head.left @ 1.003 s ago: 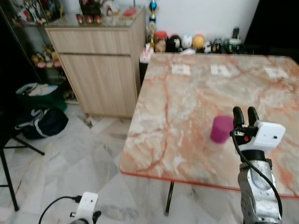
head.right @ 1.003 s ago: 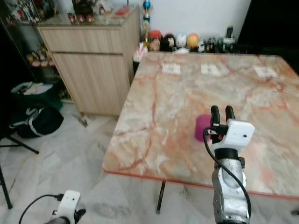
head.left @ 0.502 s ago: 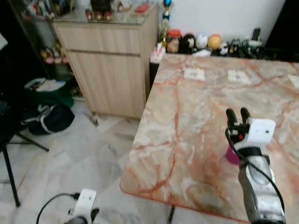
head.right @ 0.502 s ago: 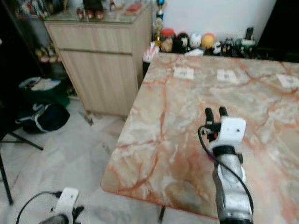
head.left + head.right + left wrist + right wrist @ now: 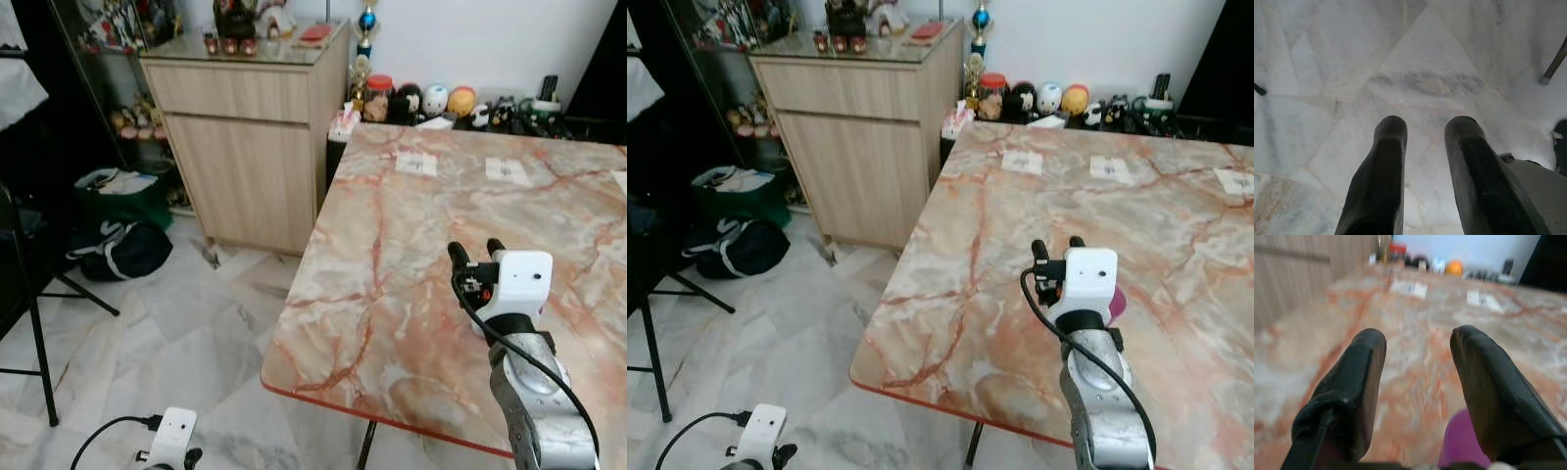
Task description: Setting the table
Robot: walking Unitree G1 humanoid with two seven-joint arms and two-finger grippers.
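Note:
A purple cup [image 5: 1115, 304] stands on the pink-veined marble table [image 5: 392, 245], near its front edge. My right wrist's white camera box covers most of it in the eye views. In the right wrist view the cup [image 5: 1462, 443] sits low, close under the right-hand finger. My right gripper [image 5: 475, 253] is raised over the table just this side of the cup, open, with nothing between its fingers [image 5: 1366, 362]. My left gripper [image 5: 1425, 125] hangs idle and open over the marble floor, low beside the table.
Three paper cards [image 5: 415, 164] lie on the table's far half. Jars and balls [image 5: 431, 98] line the wall behind it. A wooden cabinet [image 5: 255, 127] stands to the left, with bags [image 5: 122, 250] and a black stand leg [image 5: 34, 333] on the floor.
The whole view has shifted with the camera. The cup stood in plain sight left of my right gripper; now my right wrist covers most of it.

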